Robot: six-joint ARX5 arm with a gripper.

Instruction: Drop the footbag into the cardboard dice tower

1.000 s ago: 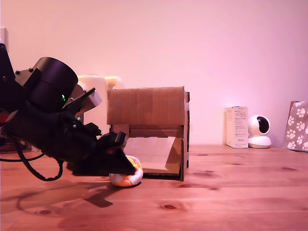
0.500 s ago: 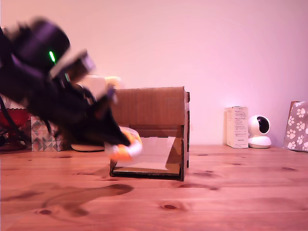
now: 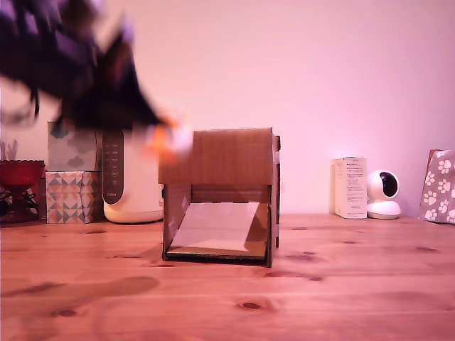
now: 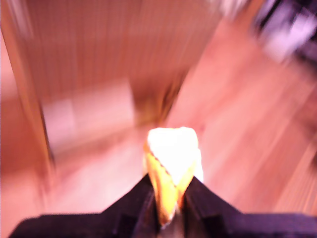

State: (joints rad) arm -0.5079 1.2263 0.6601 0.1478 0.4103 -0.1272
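Note:
The footbag (image 3: 169, 138), a blurred orange and white ball, hangs in the air just off the upper left corner of the cardboard dice tower (image 3: 219, 196) in the exterior view. My gripper (image 3: 162, 135) is shut on it, with the dark arm smeared by motion up and to the exterior view's left. In the wrist view the footbag (image 4: 171, 166) shows yellow-orange and white, pinched between the two dark fingers (image 4: 141, 203). The dice tower (image 4: 99, 74) is blurred at the upper left there. The tower's lower front opening shows its sloped ramp (image 3: 219, 226).
On the wooden table (image 3: 284, 298), at the exterior view's left, stand patterned tissue boxes (image 3: 71, 195), a white appliance (image 3: 131, 181) and a red bowl (image 3: 20, 172). At its right are a white box (image 3: 350, 187), a small white camera (image 3: 384, 194) and a paw-print bag (image 3: 439, 186).
The arm has lifted the footbag from the table in front of the tower to the height of the tower's top, moving up fast and blurring.

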